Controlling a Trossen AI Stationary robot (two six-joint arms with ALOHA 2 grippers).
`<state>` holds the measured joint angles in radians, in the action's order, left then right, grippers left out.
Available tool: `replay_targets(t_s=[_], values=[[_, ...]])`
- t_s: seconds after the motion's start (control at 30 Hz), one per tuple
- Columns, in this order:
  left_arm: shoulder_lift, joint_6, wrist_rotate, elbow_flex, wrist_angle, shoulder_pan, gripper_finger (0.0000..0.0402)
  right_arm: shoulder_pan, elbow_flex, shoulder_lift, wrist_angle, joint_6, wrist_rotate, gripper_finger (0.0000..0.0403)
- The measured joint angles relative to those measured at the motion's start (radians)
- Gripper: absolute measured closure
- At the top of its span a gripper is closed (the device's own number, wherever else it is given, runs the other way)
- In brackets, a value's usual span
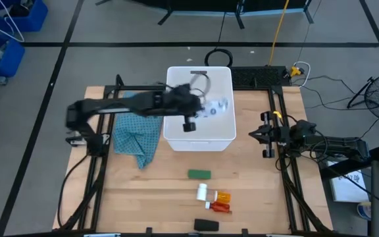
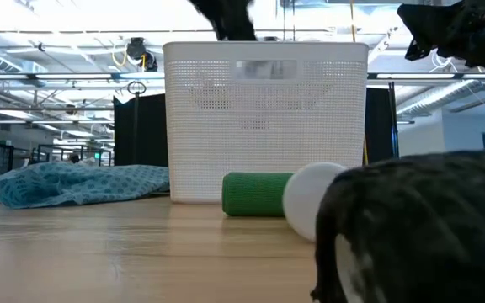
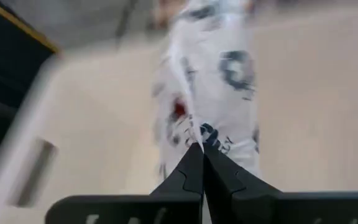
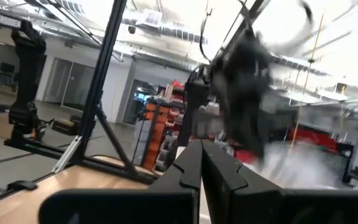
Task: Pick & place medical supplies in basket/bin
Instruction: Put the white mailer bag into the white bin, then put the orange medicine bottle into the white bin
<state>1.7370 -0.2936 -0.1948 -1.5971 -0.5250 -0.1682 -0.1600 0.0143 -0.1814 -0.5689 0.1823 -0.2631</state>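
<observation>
Left gripper (image 1: 188,125) hung over the white tub (image 1: 174,135), fingers pinched together on the edge of the white printed pouch (image 3: 207,87). In the top view the pouch (image 1: 217,106) showed over the inside of the tub toward its right wall; whether it hung free or touched the floor I could not tell.

Step in hand looked like the drop into the tub. To do it well: keep the gripper well inside the walls, let go only once the pouch hangs clear of the rim, lift straight up after so nothing snags.

The pouch's long axis ran straight out from the fingertips in the left wrist view, the held end at the fingers, the free end pointing away across the tub floor.

Right gripper (image 1: 264,136) waited at the table's right edge, fingers closed on nothing.

On the wood in front of the tub, well apart from it: green block (image 1: 199,174), small white bottle (image 1: 202,191), orange bottle (image 1: 223,197), black oblong (image 1: 206,225). Teal cloth (image 1: 137,137) lay just left of the tub.
</observation>
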Motion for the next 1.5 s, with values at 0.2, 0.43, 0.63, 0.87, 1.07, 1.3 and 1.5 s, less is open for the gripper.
replay_targets(t_s=[0.2,0.43,0.63,0.87,1.07,1.3,1.5], values=[[0.194,0.009,0.017,0.0,-0.01,-0.039,0.0401,0.0,0.0,-0.002,0.028,0.032,0.0,0.0403],[0.316,0.008,0.041,0.0,-0.027,-0.032,0.0401,0.0,0.0,-0.003,0.066,-0.003,0.0,0.0403],[0.311,-0.003,0.05,0.0,-0.002,-0.023,0.036,0.0,0.0,-0.003,0.146,-0.013,0.0,0.0403],[0.249,-0.022,0.0,0.0,0.043,0.0,0.0244,-0.003,0.0,-0.009,0.152,-0.002,0.034,0.0403],[0.035,-0.111,-0.153,-0.008,-0.023,0.041,0.0175,-0.003,0.0,-0.009,0.149,-0.004,0.028,0.0403],[-0.225,0.119,-0.233,-0.01,-0.373,0.115,0.0282,-0.003,0.0,-0.009,0.135,-0.049,0.027,0.0403],[-0.41,0.509,-0.372,0.105,-0.751,0.246,0.0386,-0.003,0.0,-0.01,0.136,-0.094,0.027,0.0403]])
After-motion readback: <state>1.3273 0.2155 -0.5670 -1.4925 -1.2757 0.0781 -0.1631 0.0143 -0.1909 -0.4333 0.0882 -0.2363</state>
